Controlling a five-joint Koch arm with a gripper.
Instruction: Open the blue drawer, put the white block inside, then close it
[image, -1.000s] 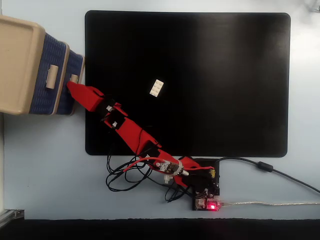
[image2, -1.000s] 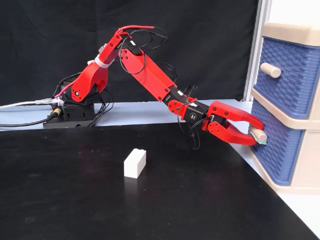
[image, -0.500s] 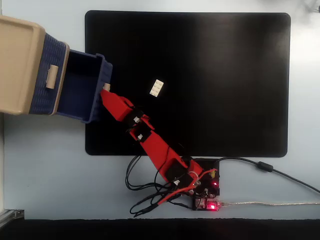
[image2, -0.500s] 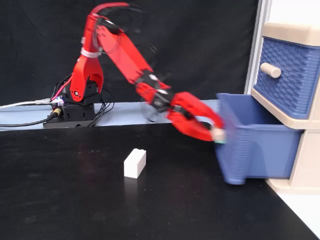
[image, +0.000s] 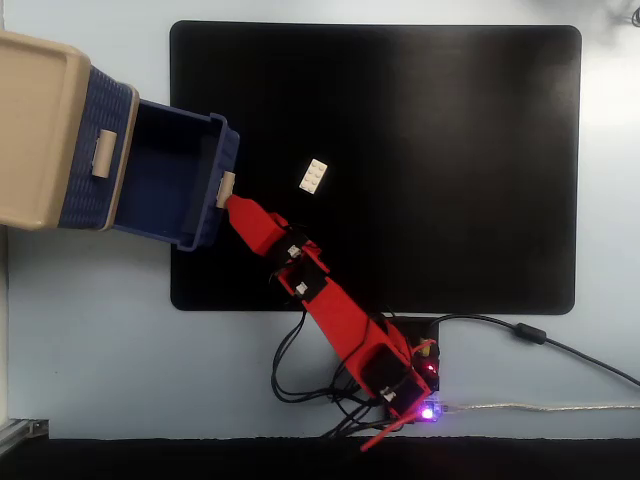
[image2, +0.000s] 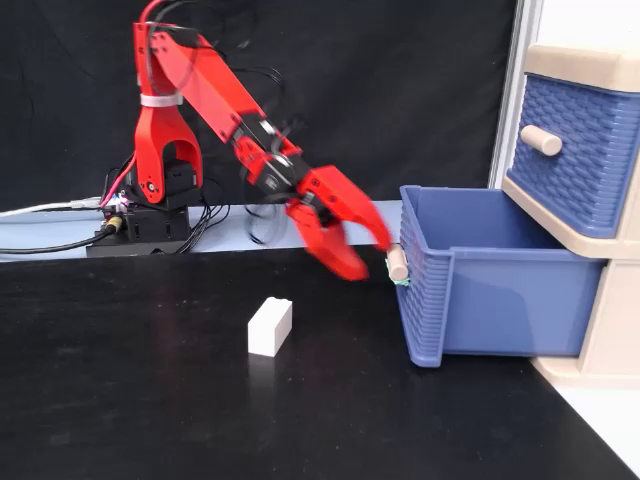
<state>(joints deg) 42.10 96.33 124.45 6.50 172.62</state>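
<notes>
White block (image2: 270, 327) lies alone on the black mat (image2: 150, 400), nearest the side camera. In the top-down fixed view the block (image: 314, 176) sits at about two o'clock from the end effector (image: 237, 206), near but apart. Behind it, the red end effector (image2: 370, 262) is spread open, one finger (image2: 335, 250) low, the other reaching the beige handle (image2: 397, 265). The blue drawer (image2: 500, 290) stands pulled out of the beige cabinet (image2: 610, 340). The upper drawer (image2: 580, 150) is shut. All rests on the tabletop (image: 100, 330).
</notes>
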